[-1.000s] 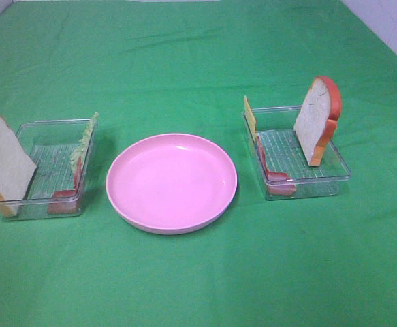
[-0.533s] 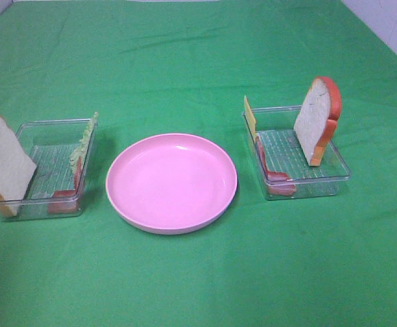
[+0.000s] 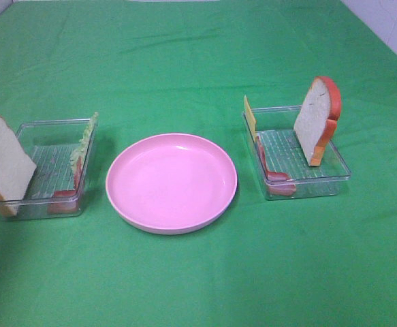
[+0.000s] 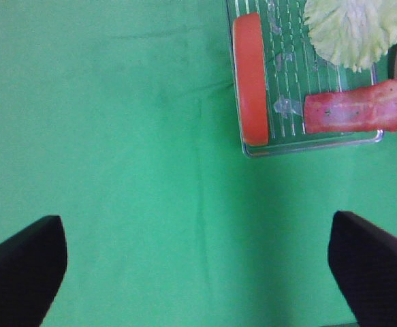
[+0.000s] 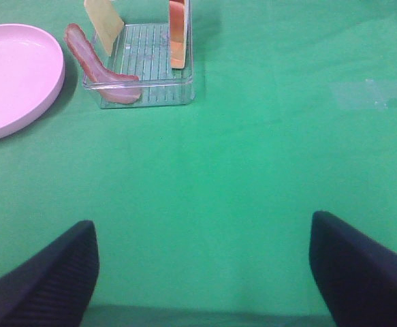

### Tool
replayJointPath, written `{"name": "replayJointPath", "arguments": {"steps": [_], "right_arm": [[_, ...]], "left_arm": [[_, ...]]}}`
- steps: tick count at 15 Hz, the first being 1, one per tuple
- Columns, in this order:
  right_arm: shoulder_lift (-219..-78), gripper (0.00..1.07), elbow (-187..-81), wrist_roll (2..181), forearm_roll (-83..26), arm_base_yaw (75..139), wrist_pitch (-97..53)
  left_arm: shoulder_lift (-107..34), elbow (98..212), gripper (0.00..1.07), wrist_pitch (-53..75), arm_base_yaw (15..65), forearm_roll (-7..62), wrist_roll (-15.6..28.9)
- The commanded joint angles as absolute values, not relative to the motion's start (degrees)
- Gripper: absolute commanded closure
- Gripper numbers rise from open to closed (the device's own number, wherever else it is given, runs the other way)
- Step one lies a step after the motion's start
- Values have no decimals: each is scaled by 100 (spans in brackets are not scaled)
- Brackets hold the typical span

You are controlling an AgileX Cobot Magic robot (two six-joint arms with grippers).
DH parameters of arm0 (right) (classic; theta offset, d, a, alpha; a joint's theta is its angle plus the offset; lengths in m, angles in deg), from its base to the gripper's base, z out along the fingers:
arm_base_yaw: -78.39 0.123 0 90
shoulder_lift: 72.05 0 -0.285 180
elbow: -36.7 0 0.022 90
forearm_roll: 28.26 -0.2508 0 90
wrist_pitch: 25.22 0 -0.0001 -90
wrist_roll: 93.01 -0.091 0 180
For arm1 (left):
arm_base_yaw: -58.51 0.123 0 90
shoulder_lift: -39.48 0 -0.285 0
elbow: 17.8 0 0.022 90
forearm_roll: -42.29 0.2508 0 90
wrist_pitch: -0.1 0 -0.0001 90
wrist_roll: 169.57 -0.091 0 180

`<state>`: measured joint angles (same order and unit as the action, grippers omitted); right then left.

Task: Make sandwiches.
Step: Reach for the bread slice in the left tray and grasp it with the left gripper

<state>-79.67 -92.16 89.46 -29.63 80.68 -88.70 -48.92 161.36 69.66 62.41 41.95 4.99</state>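
No sandwich is assembled; the parts stand in two clear trays. The left tray (image 3: 48, 123) holds a bread slice (image 3: 4, 163), lettuce (image 3: 84, 139) and bacon (image 3: 65, 197). The right tray (image 3: 310, 180) holds cheese (image 3: 250, 117), bacon (image 3: 273, 170) and an upright bread slice (image 3: 317, 119). Neither gripper shows in the exterior high view. My left gripper (image 4: 198, 272) hangs open over bare cloth, short of the left tray (image 4: 314, 144) with its lettuce (image 4: 351, 30) and bacon (image 4: 358, 105). My right gripper (image 5: 201, 272) is open and empty, well back from the right tray (image 5: 150, 92).
A round pink plate (image 3: 171, 180) with nothing on it sits between the trays on the green cloth (image 3: 198, 286). Its edge shows in the right wrist view (image 5: 14, 75). A pale wall borders the table's far right corner (image 3: 389, 20).
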Motion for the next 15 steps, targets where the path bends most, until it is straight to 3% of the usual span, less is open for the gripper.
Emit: {"name": "replayJointPath", "arguments": {"steps": [1, 4, 6, 15], "right_arm": [[-7784, 26, -9210, 8957, -2969, 8051, -8836], [-7784, 26, -9210, 8957, -2969, 8051, -8836], [-7784, 26, -9210, 8957, -2969, 8051, -8836], [-7789, 26, -9210, 8957, -2969, 8051, -8830]], "left_arm": [[-5574, 16463, 9, 7562, 6218, 4063, 378], [-6462, 16830, 9, 7533, 5891, 3937, 361], [-6984, 16858, 9, 7327, 5657, 3926, 625], [-7941, 16858, 9, 6622, 5582, 3851, 779]]}}
